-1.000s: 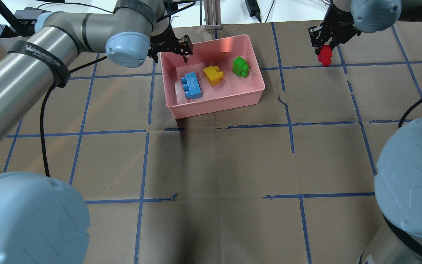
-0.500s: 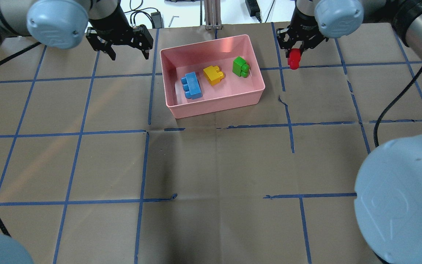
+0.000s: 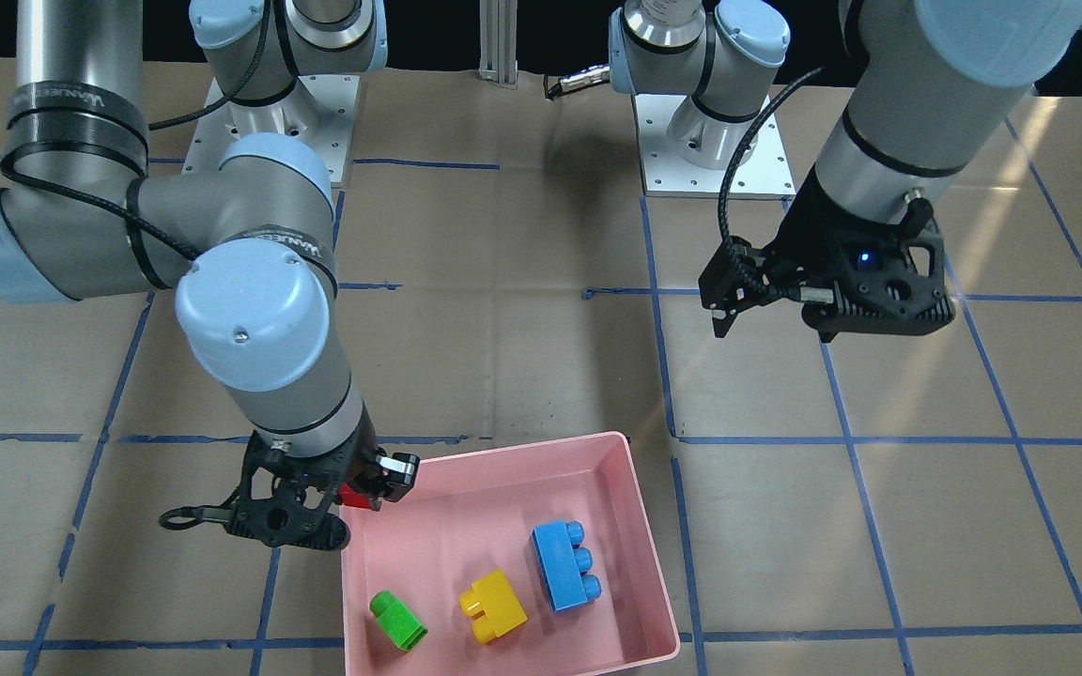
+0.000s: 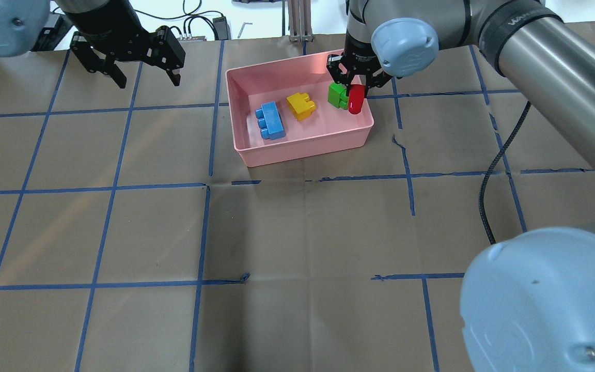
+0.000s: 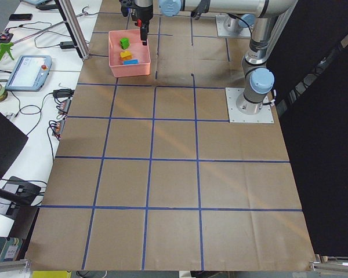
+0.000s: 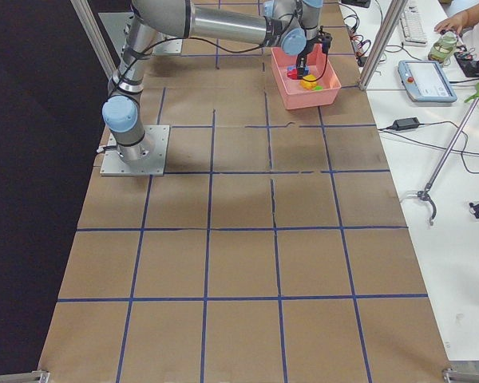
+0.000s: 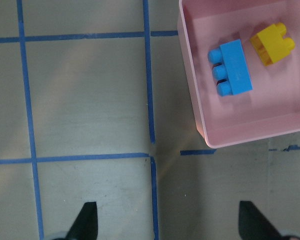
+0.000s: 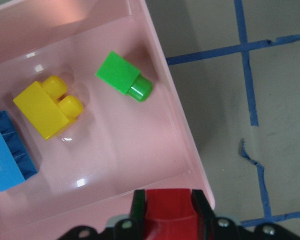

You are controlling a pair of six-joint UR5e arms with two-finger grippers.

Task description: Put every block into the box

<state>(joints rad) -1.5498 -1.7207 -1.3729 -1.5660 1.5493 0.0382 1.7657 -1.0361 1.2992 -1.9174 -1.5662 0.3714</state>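
Note:
The pink box [image 4: 302, 150] holds the blue block [image 4: 270, 120], the yellow block [image 4: 301, 106] and the green block [image 4: 338, 94]. My right gripper [image 4: 355, 93] is shut on the red block [image 4: 356, 99] and holds it above the box's right end, next to the green block. In the right wrist view the red block [image 8: 169, 215] hangs over the box wall [image 8: 160, 65]. In the front-facing view the right gripper [image 3: 363, 488] is at the box's corner. My left gripper [image 4: 149, 82] is open and empty, left of the box. The left wrist view shows the box [image 7: 190, 90] from above.
Blue tape lines grid the brown table. An aluminium post [image 4: 297, 20] stands just behind the box. The right arm's black cable [image 4: 488, 206] hangs over the table's right side. A side bench with a teach pendant [image 6: 427, 80] lies beyond the box.
My right gripper has carried the red block leftward from the table right of the box to above the box's right end. My left gripper has moved left, away from the box.

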